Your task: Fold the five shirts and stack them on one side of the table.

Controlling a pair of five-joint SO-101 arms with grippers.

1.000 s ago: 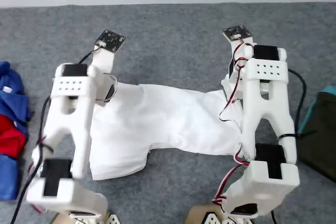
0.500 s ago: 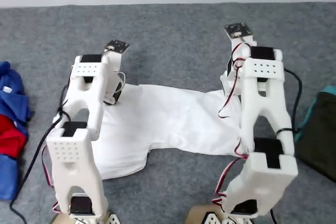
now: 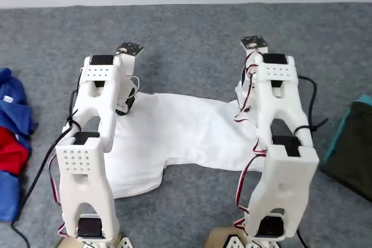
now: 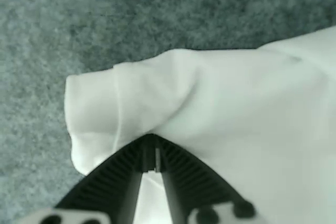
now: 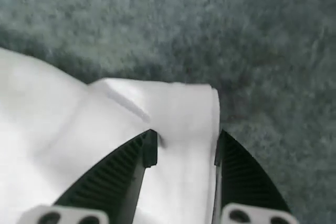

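A white shirt [image 3: 174,135] lies spread flat on the grey table [image 3: 186,33] between my two arms. In the high view my left gripper [image 3: 124,107] is down at the shirt's far left corner. Seen from the left wrist, my left gripper [image 4: 152,157] is shut, pinching the white shirt [image 4: 220,108] beside a folded sleeve end. My right gripper [image 3: 240,98] is down at the shirt's far right corner. From the right wrist, my right gripper [image 5: 184,148] is open, its fingers straddling a fold of the white shirt [image 5: 173,106].
A heap of blue and red shirts [image 3: 11,137] lies at the table's left edge. A dark green shirt [image 3: 351,143] with a teal edge lies at the right edge. Bare grey surface stretches beyond the white shirt.
My left arm has swung in and straightened, its gripper now at the shirt's far left corner. My right arm has shifted slightly left. The shirt has barely moved.
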